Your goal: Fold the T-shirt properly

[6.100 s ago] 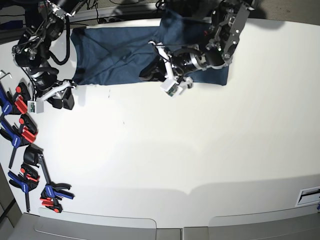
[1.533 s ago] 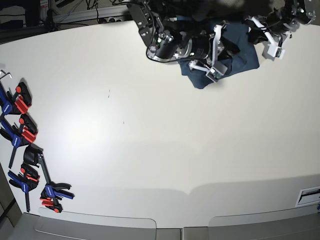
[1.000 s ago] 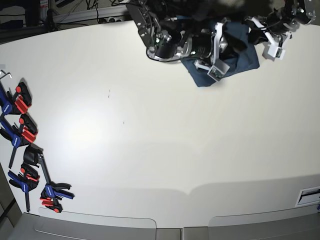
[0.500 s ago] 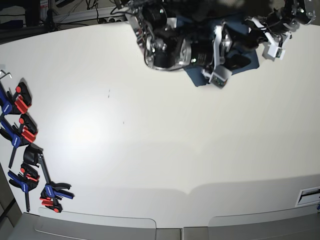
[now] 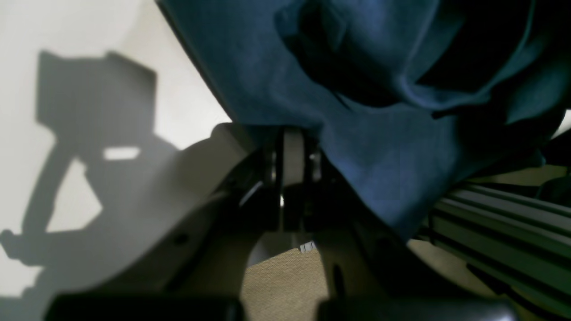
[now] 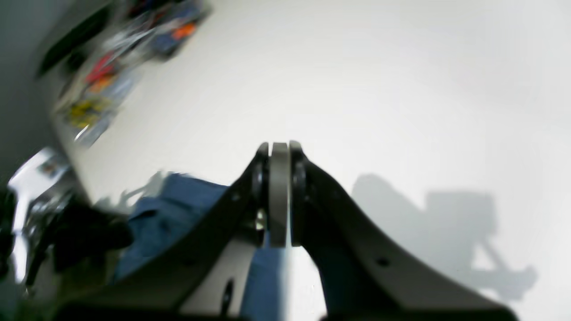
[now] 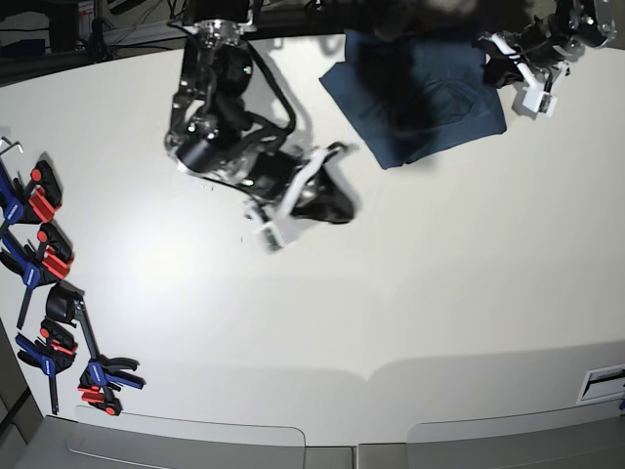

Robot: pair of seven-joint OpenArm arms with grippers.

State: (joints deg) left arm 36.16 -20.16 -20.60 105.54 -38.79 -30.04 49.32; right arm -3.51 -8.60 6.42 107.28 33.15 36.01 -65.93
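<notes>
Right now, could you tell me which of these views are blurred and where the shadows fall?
Right wrist view: motion-smeared, clamps at upper left a streak, arm shadow on the table at right. Left wrist view: soft focus on the T-shirt, blocky shadow at left. Base view: right claw slightly smeared.

I see the T-shirt (image 7: 420,98) lying in a rumpled, roughly folded bundle at the far edge of the white bench (image 7: 391,293), toward my left arm's side. It is plain dark navy cloth, several layers deep, with one corner pointing toward the bench's middle. From the left wrist camera the fabric (image 5: 379,133) bunches in soft folds with deep shadowed creases, and one edge lies below my shut, empty left tool (image 5: 292,151).
</notes>
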